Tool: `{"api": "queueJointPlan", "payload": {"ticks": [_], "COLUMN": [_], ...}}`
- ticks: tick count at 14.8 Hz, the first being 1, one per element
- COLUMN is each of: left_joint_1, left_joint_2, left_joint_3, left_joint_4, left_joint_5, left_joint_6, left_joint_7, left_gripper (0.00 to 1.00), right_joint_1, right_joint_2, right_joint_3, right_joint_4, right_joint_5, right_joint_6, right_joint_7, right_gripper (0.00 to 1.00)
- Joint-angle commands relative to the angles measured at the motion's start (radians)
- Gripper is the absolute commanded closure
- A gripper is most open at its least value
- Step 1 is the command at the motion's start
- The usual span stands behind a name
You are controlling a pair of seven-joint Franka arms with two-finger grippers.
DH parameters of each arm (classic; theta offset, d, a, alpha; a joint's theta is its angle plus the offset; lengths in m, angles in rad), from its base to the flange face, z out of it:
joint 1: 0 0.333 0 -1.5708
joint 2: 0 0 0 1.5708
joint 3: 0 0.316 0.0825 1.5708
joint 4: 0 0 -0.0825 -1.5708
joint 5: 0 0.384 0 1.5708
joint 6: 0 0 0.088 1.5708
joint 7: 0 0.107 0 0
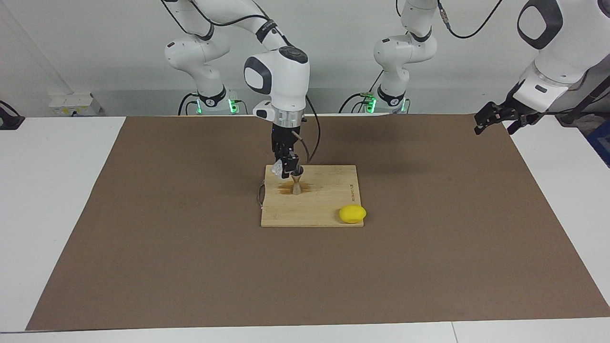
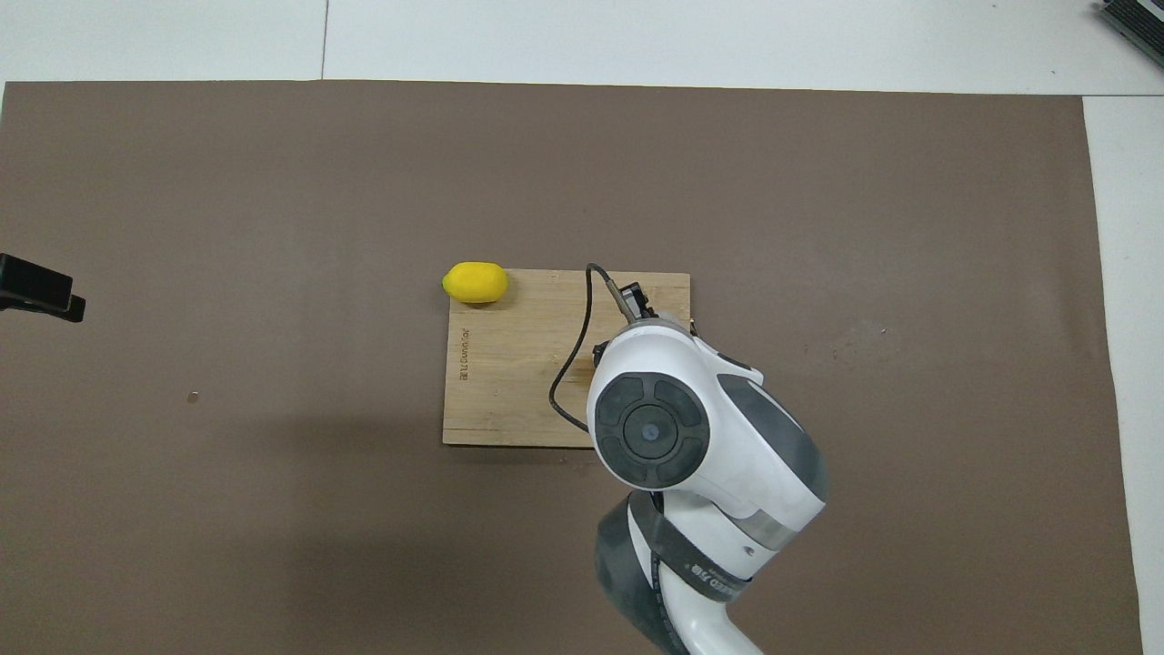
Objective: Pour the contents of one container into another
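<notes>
The lemon (image 1: 352,214) sits at the board's (image 1: 324,200) five-o'clock corner. The right claw (image 1: 286,167), clamped on the tilted tumbler (image 1: 277,168), is over the jigger (image 1: 297,184). The left claw (image 1: 495,119) waits, fingers apart.

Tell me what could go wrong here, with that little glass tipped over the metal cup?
The jigger is narrow at the top, so what pours from the tumbler held by the right gripper could easily miss; the cutting board already shows a dark stain around its base. The gripper hangs very close to the jigger's rim, so a small slip might knock it over. The lemon sits at the board's corner and could roll off if the board is jolted.
</notes>
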Motion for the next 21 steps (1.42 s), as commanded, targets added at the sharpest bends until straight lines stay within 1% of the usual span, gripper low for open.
{"api": "queueJointPlan", "payload": {"ticks": [1, 4, 10, 15, 18, 21], "left_joint_1": [-0.031, -0.043, -0.044, -0.031, -0.028, -0.033], "left_joint_2": [-0.025, -0.025, -0.025, -0.028, -0.028, -0.029], "left_joint_3": [0.028, 0.04, 0.042, 0.033, 0.031, 0.031], "left_joint_4": [-0.024, -0.027, -0.026, -0.026, -0.027, -0.031], "left_joint_5": [0.025, 0.023, 0.023, 0.018, 0.012, 0.012], "left_joint_6": [0.017, 0.021, 0.026, 0.026, 0.049, 0.073], "left_joint_7": [-0.01, -0.011, -0.016, -0.024, -0.024, -0.054], "left_gripper": [0.0, 0.0, 0.0, 0.0, 0.0, 0.0], "right_joint_1": [0.003, -0.005, -0.069, -0.129, -0.178, -0.267], "right_joint_2": [-0.038, -0.026, -0.001, 0.008, 0.009, 0.006], "right_joint_3": [0.002, 0.005, 0.003, 0.003, 0.003, 0.003], "right_joint_4": [-0.035, -0.021, 0.014, 0.013, 0.003, -0.032], "right_joint_5": [-0.039, -0.006, 0.262, 0.445, 0.603, 0.761], "right_joint_6": [0.001, -0.004, 0.023, 0.036, 0.036, 0.032], "right_joint_7": [0.037, 0.039, 0.028, 0.011, -0.078, -0.188], "right_gripper": [0.94, 0.94, 0.94, 0.94, 0.94, 0.94]}}
